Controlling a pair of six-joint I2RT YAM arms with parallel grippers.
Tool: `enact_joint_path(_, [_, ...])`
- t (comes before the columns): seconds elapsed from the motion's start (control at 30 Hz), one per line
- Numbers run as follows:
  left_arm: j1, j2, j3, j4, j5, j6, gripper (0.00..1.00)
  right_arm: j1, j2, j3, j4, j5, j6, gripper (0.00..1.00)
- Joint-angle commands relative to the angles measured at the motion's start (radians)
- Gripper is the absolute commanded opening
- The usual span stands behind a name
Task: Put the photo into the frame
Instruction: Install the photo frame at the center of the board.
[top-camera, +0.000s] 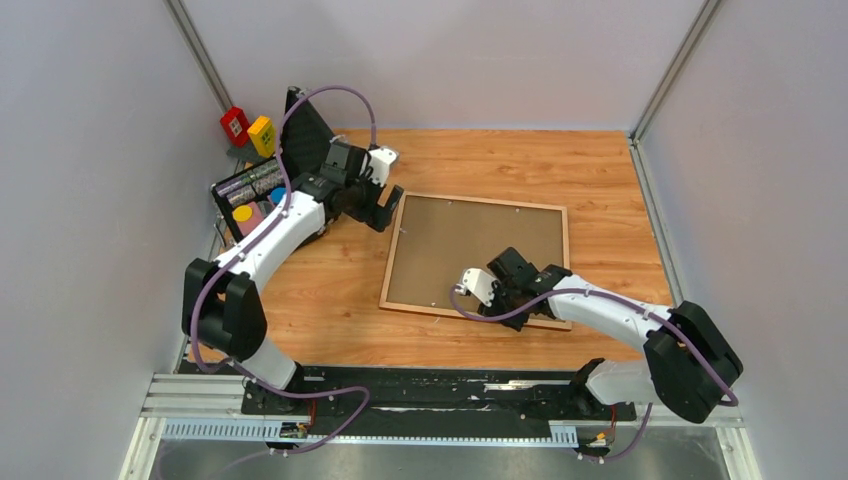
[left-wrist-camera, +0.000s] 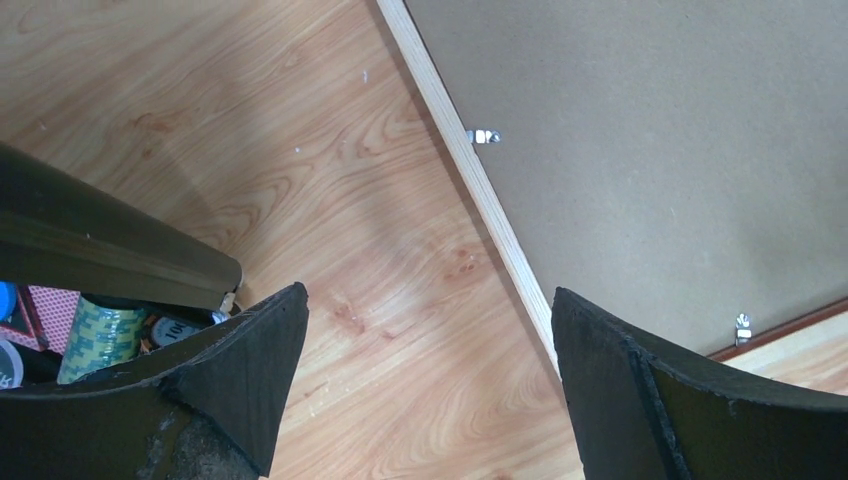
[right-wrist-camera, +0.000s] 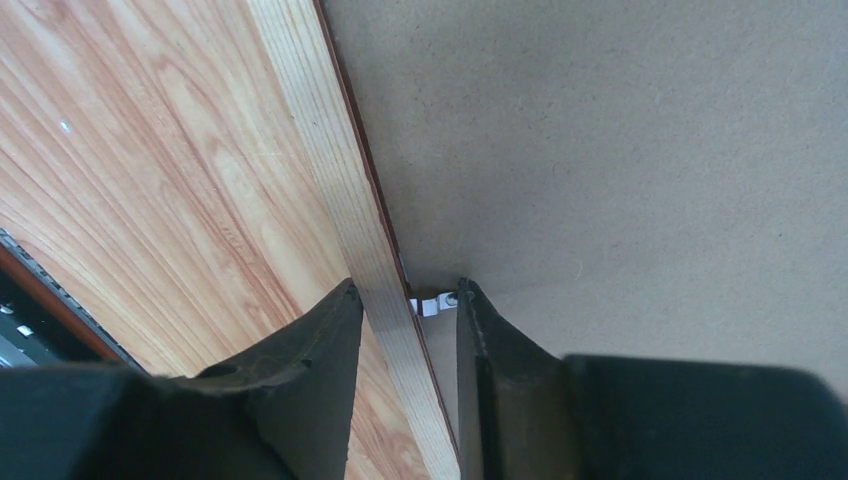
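Note:
The frame (top-camera: 566, 262) lies back-up in the middle of the table, its pale wood rail (left-wrist-camera: 470, 180) running round a plain brown backing board (top-camera: 480, 245). The photo is hidden. My left gripper (top-camera: 388, 215) hovers open over bare table just off the frame's far-left corner, fingers wide apart (left-wrist-camera: 430, 292) with nothing between them. My right gripper (top-camera: 522, 308) sits low over the near rail (right-wrist-camera: 330, 180). Its jaws straddle that rail with a narrow gap (right-wrist-camera: 405, 290). One fingertip is by the rail's outer edge, the other at a small metal tab (right-wrist-camera: 432, 303) on the board.
An open black case (top-camera: 250, 195) with poker chips (left-wrist-camera: 100, 335) and cards stands at the table's left edge, its lid (top-camera: 305, 125) raised. Red (top-camera: 235, 125) and yellow (top-camera: 262, 135) blocks sit behind it. Grey walls enclose the table on three sides.

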Motion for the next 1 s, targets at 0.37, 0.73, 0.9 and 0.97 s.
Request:
enact_joint_path(0.37, [0.0, -0.244, -0.214, 0.027, 0.176, 0.335, 1.0, 0.004, -0.022, 0.161, -0.13, -0.129, 0.016, 0.0])
enact_joint_path(0.73, [-0.232, -0.398, -0.28, -0.072, 0.088, 0.529, 1.0, -0.039, 0.023, 0.396, -0.314, -0.284, -0.029, 0.0])
enact_joint_path(0.9, [-0.265, -0.413, -0.286, -0.093, 0.057, 0.553, 1.0, -0.042, 0.049, 0.371, -0.303, -0.254, -0.021, 0.17])
enact_joint_path(0.97, [-0.266, -0.432, -0.312, -0.081, 0.037, 0.563, 1.0, -0.042, 0.041, 0.298, -0.26, -0.234, -0.016, 0.28])
